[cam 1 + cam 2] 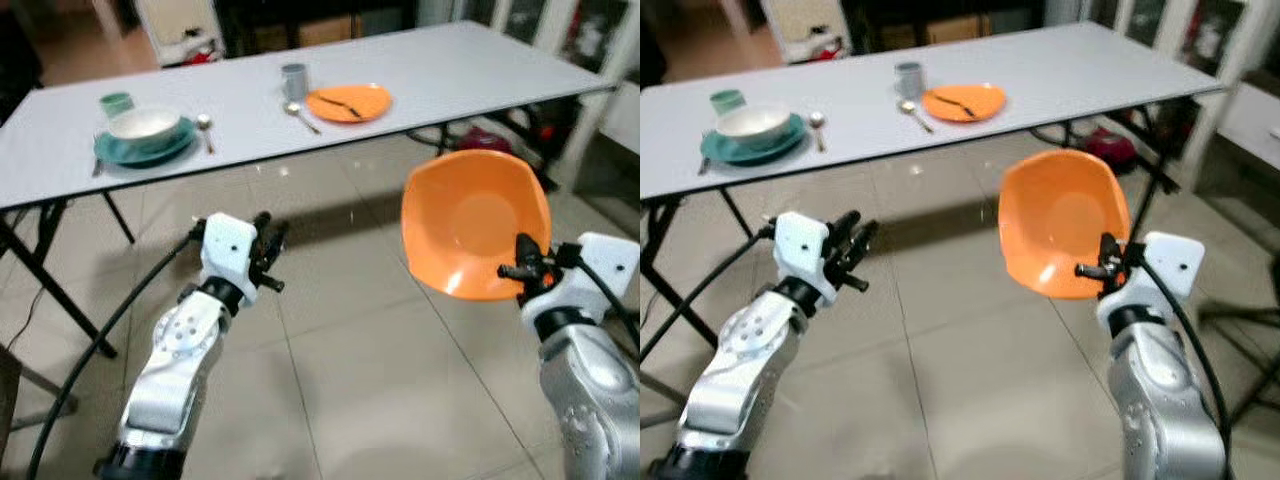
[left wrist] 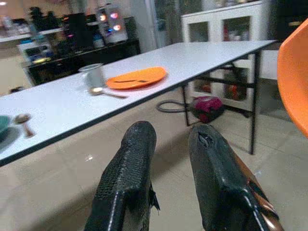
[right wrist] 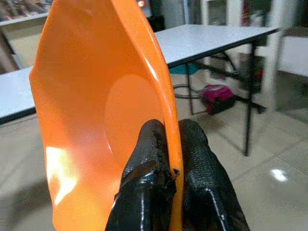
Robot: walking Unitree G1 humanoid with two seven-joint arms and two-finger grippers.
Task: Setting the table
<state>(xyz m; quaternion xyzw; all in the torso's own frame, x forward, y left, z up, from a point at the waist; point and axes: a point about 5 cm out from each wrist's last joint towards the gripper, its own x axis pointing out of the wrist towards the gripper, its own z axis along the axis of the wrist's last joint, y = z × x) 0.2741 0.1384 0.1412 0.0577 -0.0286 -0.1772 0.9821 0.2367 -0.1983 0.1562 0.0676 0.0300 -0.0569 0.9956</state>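
We carry an orange bowl (image 1: 476,224) toward the table (image 1: 420,60).
Our right hand (image 3: 174,166) pinches the bowl's rim, bowl tilted on edge; our left hand (image 2: 168,159), fingers slightly parted, holds nothing. Ahead of both: orange plate (image 1: 349,102), cup (image 1: 294,79), spoon (image 1: 300,115).

Even indoor light, soft blur, floor glare

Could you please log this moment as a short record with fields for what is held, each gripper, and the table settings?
held: orange squarish plastic bowl, tilted on edge, above the tiled floor
right gripper: jaws shut on the bowl's rim
left gripper: jaws slightly apart, holding nothing
left setting: white bowl on teal plate, green cup, spoon
right setting: flat orange plate, grey cup, spoon
surface: long white folding table
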